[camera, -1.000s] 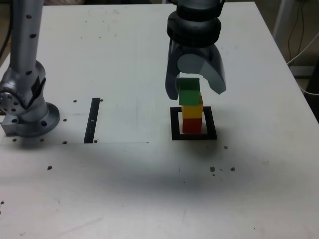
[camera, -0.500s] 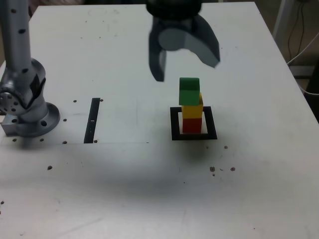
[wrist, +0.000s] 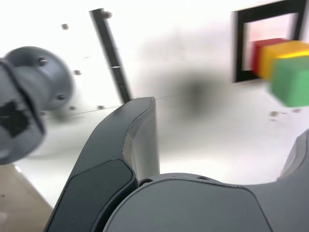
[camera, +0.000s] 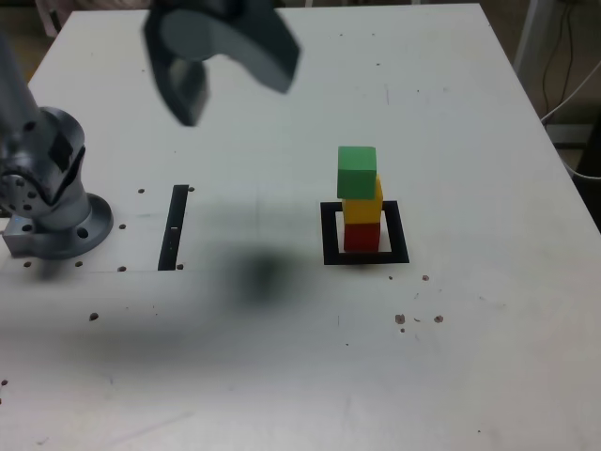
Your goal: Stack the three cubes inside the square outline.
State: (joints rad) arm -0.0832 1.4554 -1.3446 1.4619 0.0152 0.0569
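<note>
Three cubes stacked, hand clear

Three matte cubes stand in one column on the white counter (camera: 470, 357): the red cube (camera: 362, 236) at the bottom, the yellow cube (camera: 362, 206) on it, the green cube (camera: 357, 171) on top. The red one sits inside the thick black square outline (camera: 329, 235). My hand (camera: 225, 70) is raised, well apart from the stack toward the exterior view's left, its jaws spread wide and holding nothing. I judge the stacking done. The risk I see is the green cube: it overhangs the yellow one slightly toward the exterior view's left, so a knock to the counter or a careless sweep of my arm could topple it.
</note>
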